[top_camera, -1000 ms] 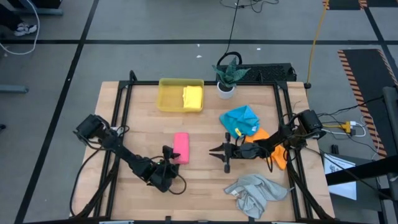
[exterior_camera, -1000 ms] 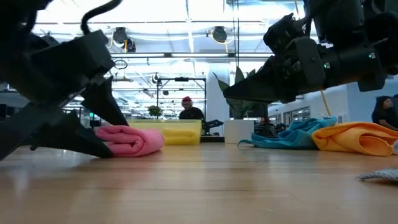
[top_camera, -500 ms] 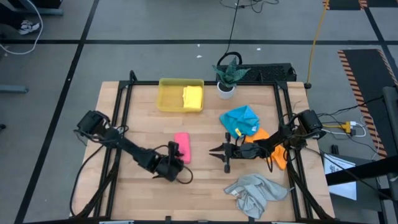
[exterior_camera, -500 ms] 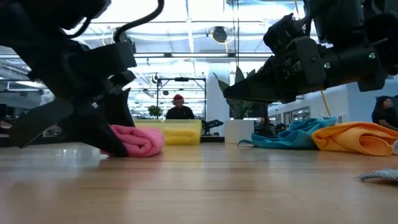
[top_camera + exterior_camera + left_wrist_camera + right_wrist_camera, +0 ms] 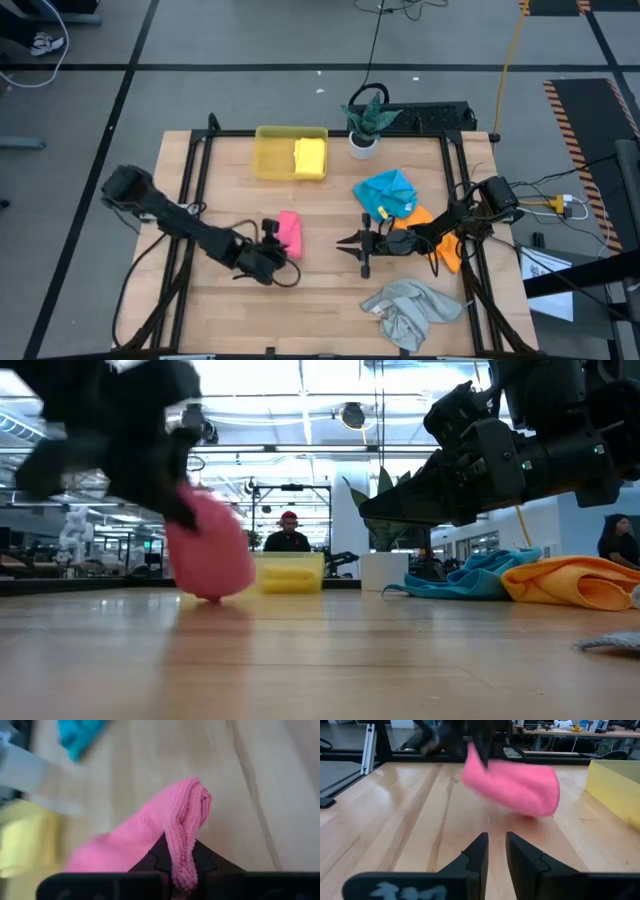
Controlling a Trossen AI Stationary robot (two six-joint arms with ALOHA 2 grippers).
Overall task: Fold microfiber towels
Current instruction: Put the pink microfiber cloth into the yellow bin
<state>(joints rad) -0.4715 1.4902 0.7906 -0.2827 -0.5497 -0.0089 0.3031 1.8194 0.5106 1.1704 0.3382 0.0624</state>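
Now left gripper (image 5: 271,238) pinches pink towel (image 5: 290,232)

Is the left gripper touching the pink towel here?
Touching. The left wrist view shows the pink towel pinched between the left gripper's closed fingers, and the low view shows it lifted nearly off the table.

- Setting: robotics lab in a large open-plan industrial hall.
- Wooden table (image 5: 330,290) mounted in a black metal frame (image 5: 195,200).
- Grey floor (image 5: 200,90) marked with black tape lines; hazard-striped mat (image 5: 580,130).
- Loose cables (image 5: 372,50) across the floor.
- Background: ceiling light rows (image 5: 300,410), workbenches, a person (image 5: 288,535).
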